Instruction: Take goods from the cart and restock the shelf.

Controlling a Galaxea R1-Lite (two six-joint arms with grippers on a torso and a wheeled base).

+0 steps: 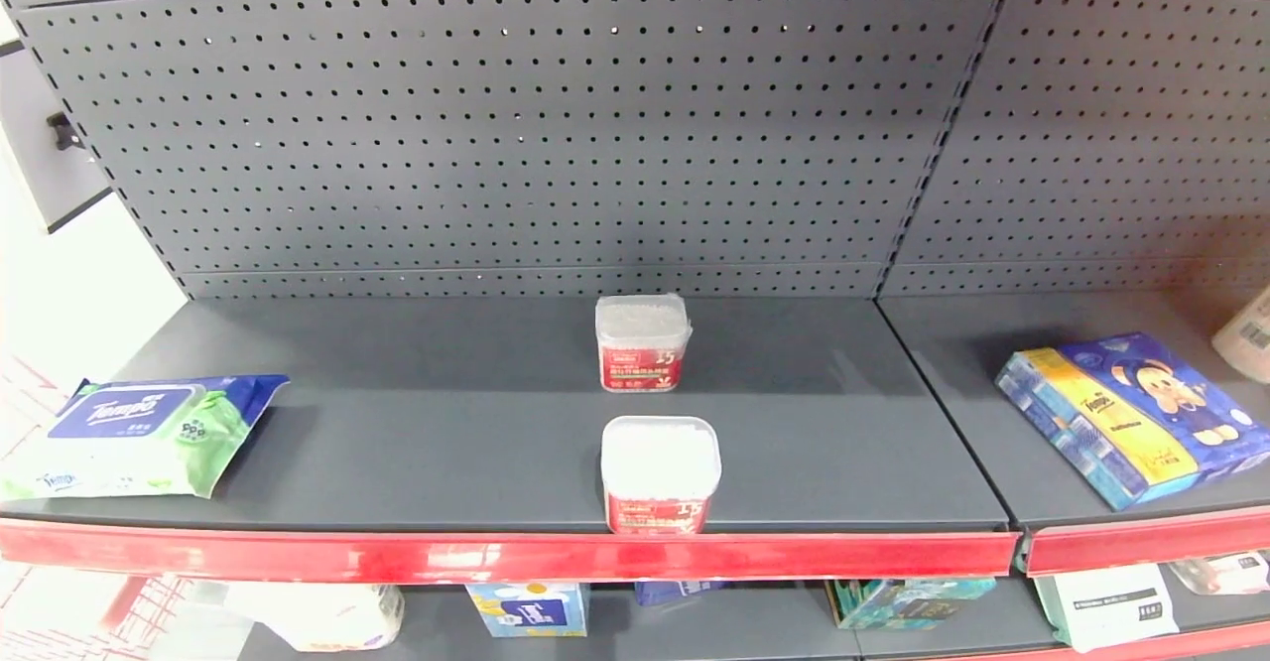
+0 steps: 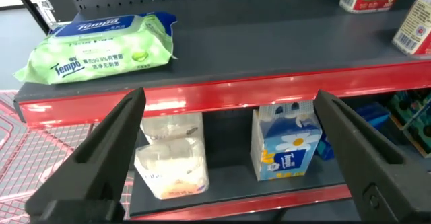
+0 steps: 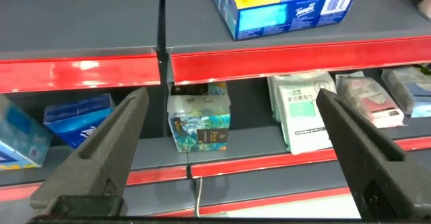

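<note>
Left tool (image 2: 229,96): fingers spread wide, nothing held. Right tool (image 3: 232,93): same, wide apart, empty. Both pointed at red front edge of shelf (image 1: 446,443).
Wipes pack (image 2: 101,46) seen on shelf deck ahead of left tool, off to its left.
Front tub (image 1: 660,472) at shelf edge, rear tub (image 1: 642,341) behind it, apart; both off to right of left tool.
Blue tissue pack (image 3: 283,5) on neighbouring bay, ahead of right tool.
Lower shelf (image 2: 229,180): white soft pack (image 2: 172,160) and blue-white carton (image 2: 286,143) ahead of left tool; dark box (image 3: 199,120) ahead of right tool.
</note>
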